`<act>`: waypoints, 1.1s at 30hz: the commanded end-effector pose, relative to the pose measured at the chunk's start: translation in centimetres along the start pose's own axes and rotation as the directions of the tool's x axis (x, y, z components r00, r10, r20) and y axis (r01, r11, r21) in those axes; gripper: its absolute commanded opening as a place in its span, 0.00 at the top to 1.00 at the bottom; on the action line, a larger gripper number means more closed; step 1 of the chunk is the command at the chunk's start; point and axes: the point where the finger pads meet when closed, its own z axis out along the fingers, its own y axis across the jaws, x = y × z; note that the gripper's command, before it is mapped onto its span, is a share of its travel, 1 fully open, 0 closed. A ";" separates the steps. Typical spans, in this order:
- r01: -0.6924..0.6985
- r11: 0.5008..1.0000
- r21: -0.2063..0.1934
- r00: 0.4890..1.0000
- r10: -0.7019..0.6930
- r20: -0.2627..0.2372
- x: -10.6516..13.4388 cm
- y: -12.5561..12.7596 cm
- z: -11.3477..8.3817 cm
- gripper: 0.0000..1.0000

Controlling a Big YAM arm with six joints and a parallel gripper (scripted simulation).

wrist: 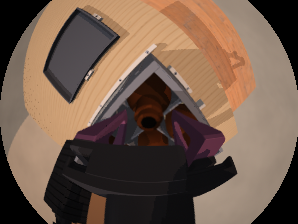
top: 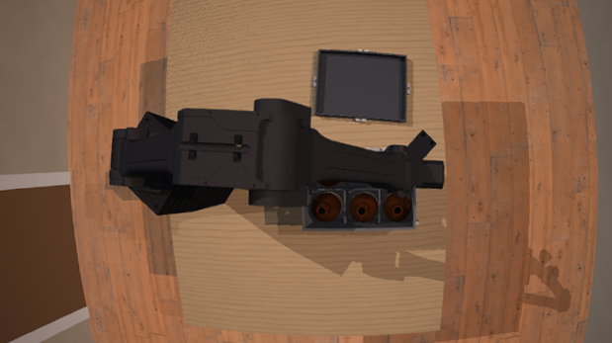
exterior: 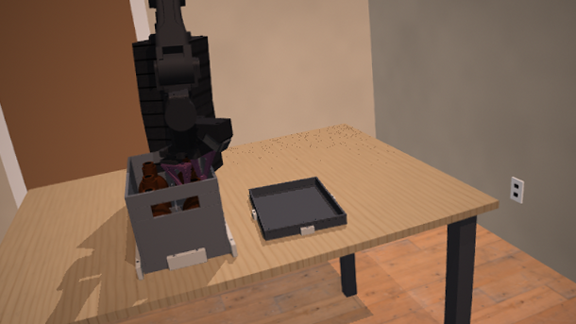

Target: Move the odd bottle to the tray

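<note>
The grey crate stands on the table. In the top view, three brown bottles, a left one, a middle one and a right one, stand in one row; the arm hides most of the other row. My gripper points down into the crate's top. Its purple fingers are open, spread to either side of a brown bottle's neck and apart from it. Neck thicknesses cannot be compared here. The dark tray is empty.
The crate's walls and dividers stand close around the fingers. Another brown bottle shows beside the right finger in the wrist view. White blocks sit at the outer sides of the crate and tray. The tray lies a short way beside the crate.
</note>
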 end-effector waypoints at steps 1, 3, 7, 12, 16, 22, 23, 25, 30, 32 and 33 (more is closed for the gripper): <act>0.010 1.000 0.007 1.000 -0.010 0.016 -1.3 0.2 -1.8 0.39; 0.011 1.000 0.008 1.000 -0.012 0.015 -1.3 0.2 -2.1 0.39; 0.017 1.000 0.009 1.000 -0.017 0.014 -1.3 0.2 -3.1 0.39; 0.018 1.000 0.009 1.000 -0.018 0.014 -1.1 0.1 -4.1 0.39; 0.016 1.000 0.010 1.000 -0.016 0.014 -0.8 -0.2 -5.4 0.39; 0.005 1.000 0.011 1.000 -0.005 0.015 -0.3 -0.5 -7.4 0.39; 0.003 1.000 0.011 1.000 -0.003 0.015 -0.3 -0.6 -7.7 0.39; 0.003 1.000 0.011 1.000 -0.003 0.015 -0.3 -0.6 -8.2 0.39; 0.003 1.000 0.006 1.000 -0.003 0.010 -0.1 -0.4 -8.6 0.39; 0.003 1.000 0.011 1.000 -0.003 0.014 -0.2 -0.6 -9.1 0.39; 0.003 1.000 0.011 1.000 -0.003 0.014 -0.2 -0.6 -9.3 0.39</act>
